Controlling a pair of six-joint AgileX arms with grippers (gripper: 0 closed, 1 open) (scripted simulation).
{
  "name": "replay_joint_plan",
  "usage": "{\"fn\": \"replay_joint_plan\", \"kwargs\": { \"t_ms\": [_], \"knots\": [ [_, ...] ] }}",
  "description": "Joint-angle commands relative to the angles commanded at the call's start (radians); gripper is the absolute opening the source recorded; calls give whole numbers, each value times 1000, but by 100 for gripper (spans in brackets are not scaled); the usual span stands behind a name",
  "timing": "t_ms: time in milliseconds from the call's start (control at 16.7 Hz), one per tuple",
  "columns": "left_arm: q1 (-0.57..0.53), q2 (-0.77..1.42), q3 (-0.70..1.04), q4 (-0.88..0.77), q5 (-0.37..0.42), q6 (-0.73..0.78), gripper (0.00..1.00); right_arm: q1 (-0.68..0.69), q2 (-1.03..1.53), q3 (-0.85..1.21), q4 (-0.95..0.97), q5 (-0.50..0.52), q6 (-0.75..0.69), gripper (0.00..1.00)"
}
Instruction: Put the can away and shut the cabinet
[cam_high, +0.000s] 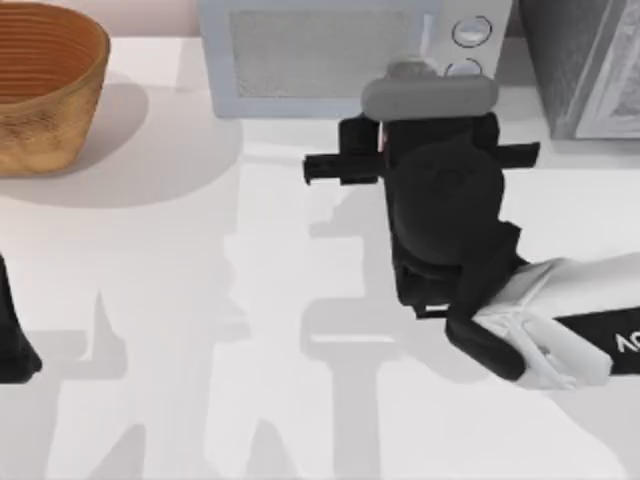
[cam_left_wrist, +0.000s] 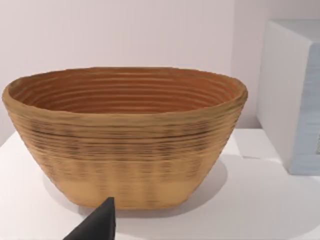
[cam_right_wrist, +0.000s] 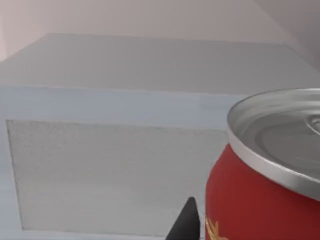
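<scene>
The can is red with a yellow-orange mark and a silver top, and it stands upright very close to the right wrist camera. One dark finger of my right gripper sits right beside its wall. In the top view my right gripper reaches toward the front of the microwave, raised off the table and shut on the can. A corner of the grey cabinet shows at the back right; I cannot tell whether it stands open. My left gripper is parked at the table's left edge.
The pale blue-grey microwave stands at the back middle, directly ahead of the can. A woven basket sits at the back left, in front of the left arm. White tabletop stretches across the front.
</scene>
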Motion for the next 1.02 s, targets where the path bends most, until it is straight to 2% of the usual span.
{"fn": "replay_joint_plan", "kwargs": {
  "t_ms": [300,780,1020],
  "knots": [
    [0,0,0,0,0,0,100,-157,-347,-188,-198,-177,-8,0],
    [0,0,0,0,0,0,100,-517,-1287,-548,-581,-534,14,0],
    [0,0,0,0,0,0,100,-688,-1635,-729,-772,-698,10,0]
  ]
}}
